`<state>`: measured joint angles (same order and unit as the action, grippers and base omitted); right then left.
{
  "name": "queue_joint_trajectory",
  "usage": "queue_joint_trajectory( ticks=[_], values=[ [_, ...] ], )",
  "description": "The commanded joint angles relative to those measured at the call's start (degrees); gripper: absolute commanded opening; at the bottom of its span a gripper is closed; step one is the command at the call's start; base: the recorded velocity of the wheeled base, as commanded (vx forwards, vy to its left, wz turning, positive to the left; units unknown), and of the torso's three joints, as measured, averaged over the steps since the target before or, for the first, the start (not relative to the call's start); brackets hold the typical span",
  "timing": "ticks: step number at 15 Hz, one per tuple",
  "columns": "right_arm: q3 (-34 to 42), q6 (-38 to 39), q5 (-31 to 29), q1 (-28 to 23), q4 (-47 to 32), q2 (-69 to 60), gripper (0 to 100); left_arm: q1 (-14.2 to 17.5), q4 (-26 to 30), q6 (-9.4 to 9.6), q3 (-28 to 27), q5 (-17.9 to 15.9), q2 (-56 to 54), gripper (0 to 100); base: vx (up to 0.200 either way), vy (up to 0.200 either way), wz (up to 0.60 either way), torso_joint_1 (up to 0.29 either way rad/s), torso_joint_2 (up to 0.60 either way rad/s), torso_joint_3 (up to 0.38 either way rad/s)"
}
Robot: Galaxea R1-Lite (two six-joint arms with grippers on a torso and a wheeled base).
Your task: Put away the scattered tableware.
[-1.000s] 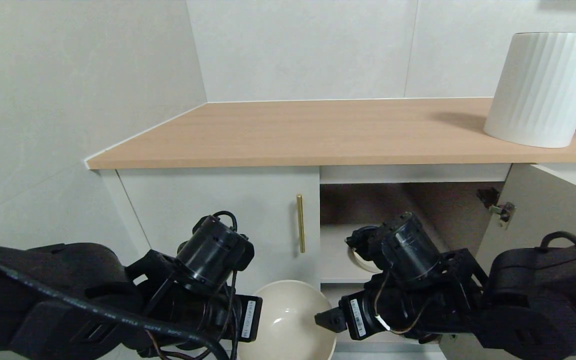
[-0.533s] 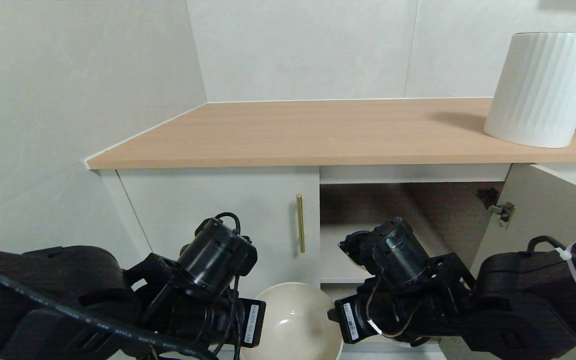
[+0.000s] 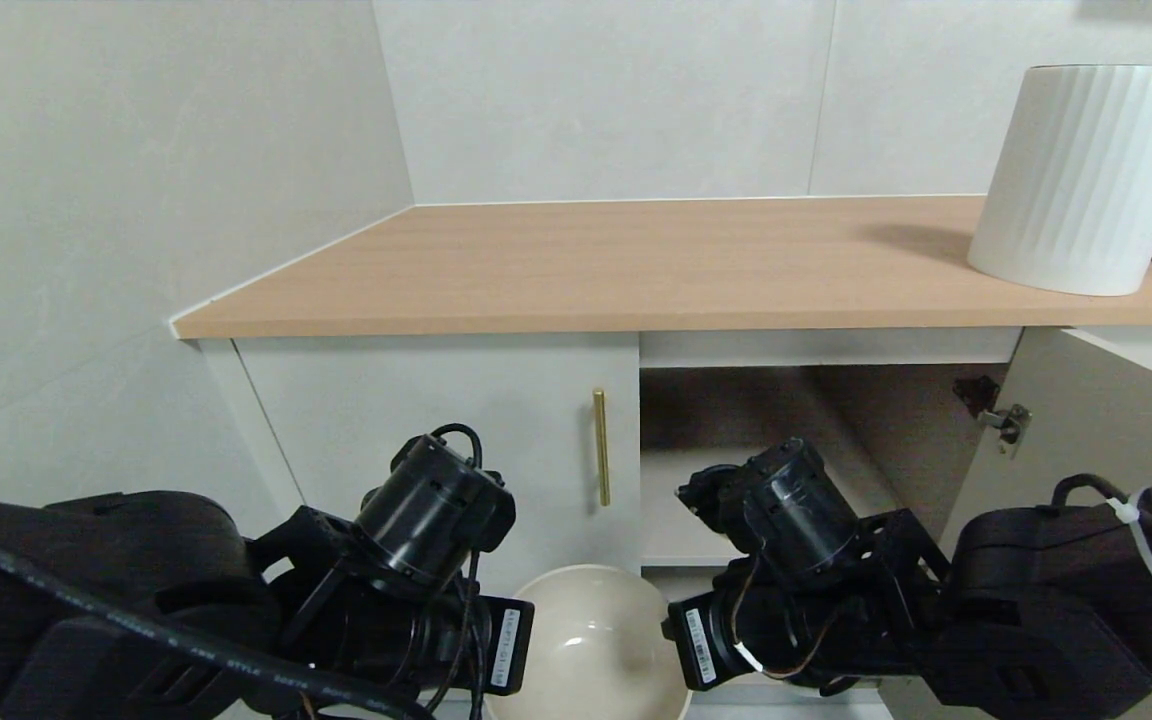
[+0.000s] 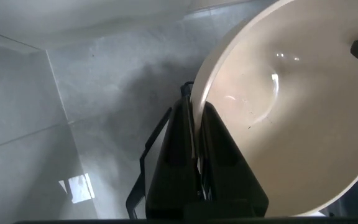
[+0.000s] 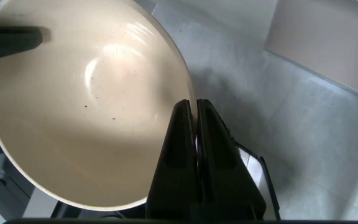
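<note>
Head view, bottom centre: the bowl (image 3: 586,640) hangs before the open cabinet (image 3: 836,400), its opposite rims clenched by the left claw (image 4: 195,146) and the right claw (image 5: 195,149); shelving it is likely not yet done

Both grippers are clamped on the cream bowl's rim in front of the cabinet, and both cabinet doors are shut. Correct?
Not quite. The left door is shut, but the right door stands open, as the head view shows. The rest holds: the left gripper and right gripper each clamp the cream bowl by its rim.
</note>
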<state>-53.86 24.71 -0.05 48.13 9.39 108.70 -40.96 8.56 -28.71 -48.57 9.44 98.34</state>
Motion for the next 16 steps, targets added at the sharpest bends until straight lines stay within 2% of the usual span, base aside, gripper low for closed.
queue_joint_trajectory(
  ticks=[1, 13, 16],
  values=[
    [-0.02, -0.01, -0.13, 0.04, -0.16, 0.19, 0, 0.00, 0.14, -0.03, -0.04, 0.14, -0.17, 100, 0.000, 0.000, 0.00, 0.000, 0.00, 0.000],
    [-0.37, -0.10, -1.36, -0.32, -0.16, 2.48, 0, 0.09, -0.47, -0.65, -0.83, -0.12, -2.80, 100, 0.000, 0.000, 0.00, 0.000, 0.00, 0.000],
    [-1.43, -0.10, -4.79, -6.38, -0.16, 3.80, 0, 0.09, -0.47, -0.65, -0.92, -0.03, -2.89, 100, 0.000, 0.000, 0.00, 0.000, 0.00, 0.000]
  ],
)
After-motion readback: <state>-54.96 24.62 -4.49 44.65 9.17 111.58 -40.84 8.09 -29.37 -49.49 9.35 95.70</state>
